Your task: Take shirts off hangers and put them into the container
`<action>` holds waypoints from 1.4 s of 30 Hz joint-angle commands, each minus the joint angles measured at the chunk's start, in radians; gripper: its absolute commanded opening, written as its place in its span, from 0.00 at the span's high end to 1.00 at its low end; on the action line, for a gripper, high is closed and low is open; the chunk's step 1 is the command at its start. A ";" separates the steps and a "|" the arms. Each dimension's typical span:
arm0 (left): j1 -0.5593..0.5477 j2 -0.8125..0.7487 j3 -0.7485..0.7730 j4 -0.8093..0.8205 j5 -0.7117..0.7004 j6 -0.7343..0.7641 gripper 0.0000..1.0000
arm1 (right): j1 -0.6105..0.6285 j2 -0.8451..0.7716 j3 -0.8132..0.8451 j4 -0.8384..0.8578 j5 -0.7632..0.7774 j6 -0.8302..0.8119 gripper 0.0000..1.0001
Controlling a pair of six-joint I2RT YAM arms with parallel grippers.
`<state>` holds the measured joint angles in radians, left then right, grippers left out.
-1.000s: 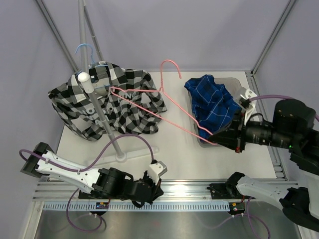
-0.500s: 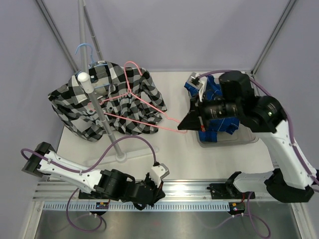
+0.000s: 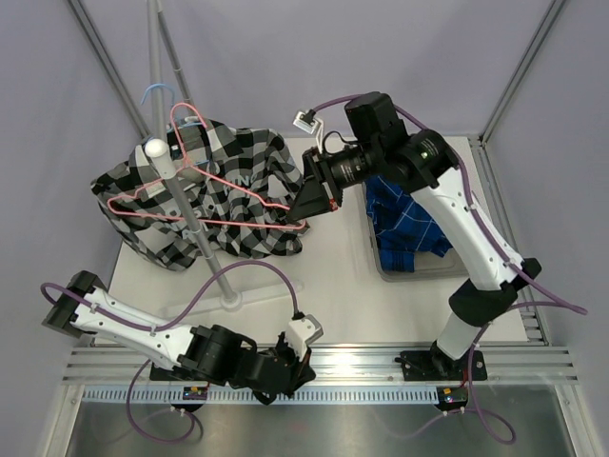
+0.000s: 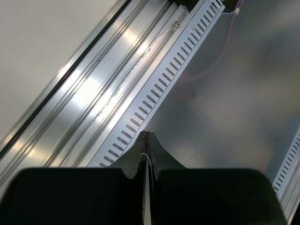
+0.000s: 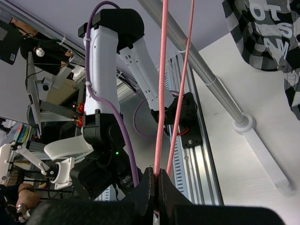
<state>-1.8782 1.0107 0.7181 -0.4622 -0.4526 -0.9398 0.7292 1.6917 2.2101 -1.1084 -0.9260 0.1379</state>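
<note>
The black, white and grey checked shirt (image 3: 243, 195) hangs at the rack on the light blue hanger (image 3: 154, 91), whose hook shows above the collar. The royal-blue plaid shirt (image 3: 407, 224) lies in the see-through container (image 3: 423, 269) at the right. My right gripper (image 3: 311, 203) is shut on one corner of the bare pink hanger (image 3: 205, 205), holding it over the checked shirt with its hook (image 3: 186, 116) beside the pole. In the right wrist view the jaws (image 5: 156, 171) pinch the pink wire (image 5: 162, 84). My left gripper (image 3: 290, 367) rests shut and empty at the near rail (image 4: 146, 133).
The white rack pole (image 3: 190, 219) slants up from its round base (image 3: 228, 295) on the table's left half. Metal frame posts stand at the back corners. A slotted aluminium rail (image 3: 362, 357) runs along the near edge.
My right arm has swung left from the container towards the rack, carrying the pink hanger over the checked shirt. The left arm has stayed put.
</note>
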 commanded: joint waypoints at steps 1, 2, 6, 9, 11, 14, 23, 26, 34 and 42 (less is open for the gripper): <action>-0.007 -0.026 0.041 0.028 -0.066 -0.019 1.00 | -0.002 0.049 0.056 -0.068 -0.335 -0.339 1.00; -0.007 -0.029 0.043 0.027 -0.067 -0.017 1.00 | -0.002 0.060 0.053 -0.068 -0.344 -0.346 1.00; -0.007 -0.034 0.050 0.008 -0.078 -0.017 1.00 | -0.002 0.120 0.069 -0.120 -0.349 -0.428 1.00; -0.007 -0.037 0.053 -0.010 -0.083 -0.024 1.00 | -0.002 0.177 0.068 -0.143 -0.359 -0.465 1.00; -0.007 -0.040 0.050 -0.013 -0.081 -0.028 1.00 | 0.009 0.203 0.095 -0.188 -0.378 -0.506 1.00; -0.007 -0.038 0.050 -0.023 -0.081 -0.031 1.00 | 0.041 0.279 0.227 -0.307 -0.382 -0.595 1.00; -0.007 -0.044 0.052 -0.044 -0.095 -0.056 1.00 | 0.107 0.398 0.444 -0.240 -0.412 -0.506 1.00; -0.007 -0.041 0.044 -0.029 -0.090 -0.057 1.00 | 0.128 0.384 0.442 -0.170 -0.427 -0.453 1.00; -0.009 -0.038 0.035 -0.020 -0.090 -0.060 1.00 | 0.144 0.307 0.384 0.070 -0.520 -0.305 1.00; -0.007 -0.041 0.024 -0.009 -0.086 -0.071 1.00 | 0.121 0.260 0.225 0.823 -0.658 0.246 1.00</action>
<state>-1.8782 0.9878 0.7269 -0.5213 -0.4892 -0.9802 0.8478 2.0315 2.5229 -0.7925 -1.1744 0.2783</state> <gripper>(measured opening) 0.002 0.026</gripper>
